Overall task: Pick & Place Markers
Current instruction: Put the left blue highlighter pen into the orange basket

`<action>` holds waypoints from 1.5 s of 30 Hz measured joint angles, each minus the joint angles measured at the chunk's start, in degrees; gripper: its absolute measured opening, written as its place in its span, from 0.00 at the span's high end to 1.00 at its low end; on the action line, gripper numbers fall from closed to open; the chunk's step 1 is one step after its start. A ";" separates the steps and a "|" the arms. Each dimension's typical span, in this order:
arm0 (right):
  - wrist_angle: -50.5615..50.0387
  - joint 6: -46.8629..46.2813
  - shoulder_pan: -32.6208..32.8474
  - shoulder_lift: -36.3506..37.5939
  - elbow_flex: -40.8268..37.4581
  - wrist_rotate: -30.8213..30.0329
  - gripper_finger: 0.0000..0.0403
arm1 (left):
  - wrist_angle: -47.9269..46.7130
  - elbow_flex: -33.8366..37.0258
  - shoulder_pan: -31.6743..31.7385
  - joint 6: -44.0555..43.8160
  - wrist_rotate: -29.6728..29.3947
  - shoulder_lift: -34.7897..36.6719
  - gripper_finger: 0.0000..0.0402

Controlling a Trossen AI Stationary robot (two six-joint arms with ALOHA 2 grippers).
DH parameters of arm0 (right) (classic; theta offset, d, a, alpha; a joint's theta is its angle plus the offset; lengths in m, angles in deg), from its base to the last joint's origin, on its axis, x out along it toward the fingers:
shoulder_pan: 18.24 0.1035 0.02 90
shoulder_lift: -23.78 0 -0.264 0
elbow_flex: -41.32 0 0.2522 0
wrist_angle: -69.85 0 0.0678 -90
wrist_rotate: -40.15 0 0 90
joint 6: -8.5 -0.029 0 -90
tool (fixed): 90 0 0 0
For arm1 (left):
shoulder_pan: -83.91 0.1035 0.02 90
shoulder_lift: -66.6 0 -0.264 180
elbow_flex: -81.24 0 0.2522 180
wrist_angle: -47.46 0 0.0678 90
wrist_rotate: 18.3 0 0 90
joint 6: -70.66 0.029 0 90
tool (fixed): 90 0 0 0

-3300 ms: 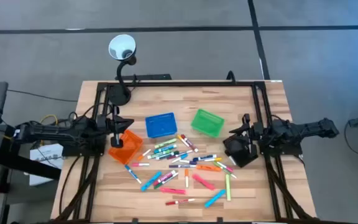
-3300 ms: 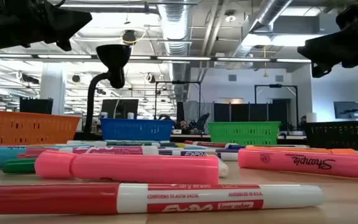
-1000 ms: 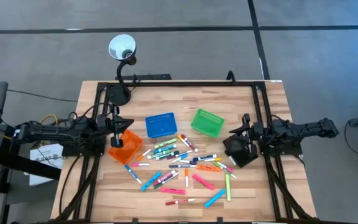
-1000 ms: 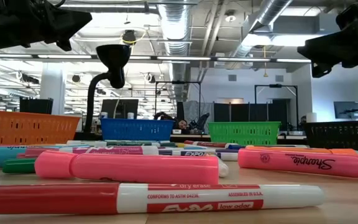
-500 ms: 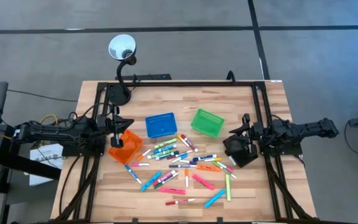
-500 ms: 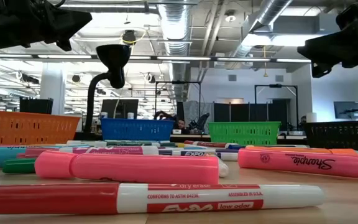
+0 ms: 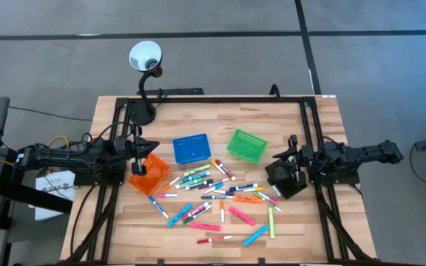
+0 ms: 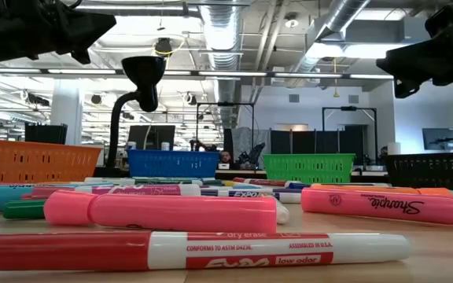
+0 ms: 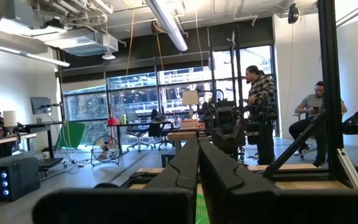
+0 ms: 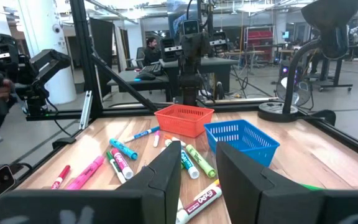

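Observation:
Several markers (image 7: 217, 193) lie loose on the wooden table's middle, white-barrelled with coloured caps or all pink, green, blue, orange. In the low view a pink marker (image 8: 160, 211) and a red-and-white one (image 8: 191, 250) lie nearest. My left gripper (image 7: 145, 145) hangs shut at the table's left edge, above the orange basket's far side; its fingers (image 9: 198, 163) meet. My right gripper (image 7: 287, 150) hangs open at the right edge, above the table, with nothing between its fingers (image 10: 166, 168). Neither gripper touches a marker.
An orange basket (image 7: 149, 174), a blue basket (image 7: 191, 148), a green basket (image 7: 246, 145) and a black basket (image 7: 285, 181) ring the markers. A gooseneck lamp (image 7: 145, 58) stands at the far left. Black frame rails run along both sides. People (image 9: 263, 106) are in the room beyond.

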 joint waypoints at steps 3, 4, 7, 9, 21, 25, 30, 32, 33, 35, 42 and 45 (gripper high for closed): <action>0.00 0.02 -0.01 0.00 0.02 0.00 0.77 | 1.22 0.01 0.00 -4.74 0.00 0.00 0.97; 0.00 0.01 0.00 0.00 0.00 0.01 0.77 | 2.16 0.02 0.00 -6.98 0.00 0.00 0.97; 0.00 0.00 -0.01 0.00 0.01 0.02 0.77 | 5.36 0.02 0.00 -13.29 0.02 0.00 0.97; 0.00 0.00 -0.01 0.00 0.00 0.00 0.77 | 6.80 0.00 0.00 -14.56 0.00 0.02 0.97; 0.00 0.02 0.00 0.00 0.00 0.00 0.77 | 6.10 0.01 -1.03 -18.54 -1.98 -9.89 0.84; 0.00 0.02 0.00 0.00 0.02 0.01 0.77 | 6.18 -1.75 -0.96 -16.24 -4.35 -14.70 0.79; 0.00 0.01 0.00 0.00 0.01 0.01 0.77 | 3.62 -10.03 -0.99 -14.67 -5.92 -21.66 0.78; 0.00 0.00 -0.02 0.00 0.01 0.00 0.77 | -2.07 -15.33 -1.24 -12.10 -5.24 -25.08 0.78; 0.00 0.00 0.00 0.00 0.01 0.01 0.77 | -5.42 -18.20 -1.49 -11.02 -5.21 -26.84 0.78; 0.00 0.00 -0.02 0.00 0.00 0.00 0.77 | -12.39 -23.91 -2.13 -9.56 -5.20 -30.11 0.78; 0.00 0.02 -0.02 0.00 0.00 0.02 0.77 | -29.99 -34.13 -8.32 -13.61 -5.23 -37.43 0.78; 0.01 0.00 -0.02 0.00 0.01 0.00 0.77 | -32.71 -34.14 -13.61 -21.75 -5.22 -40.33 0.78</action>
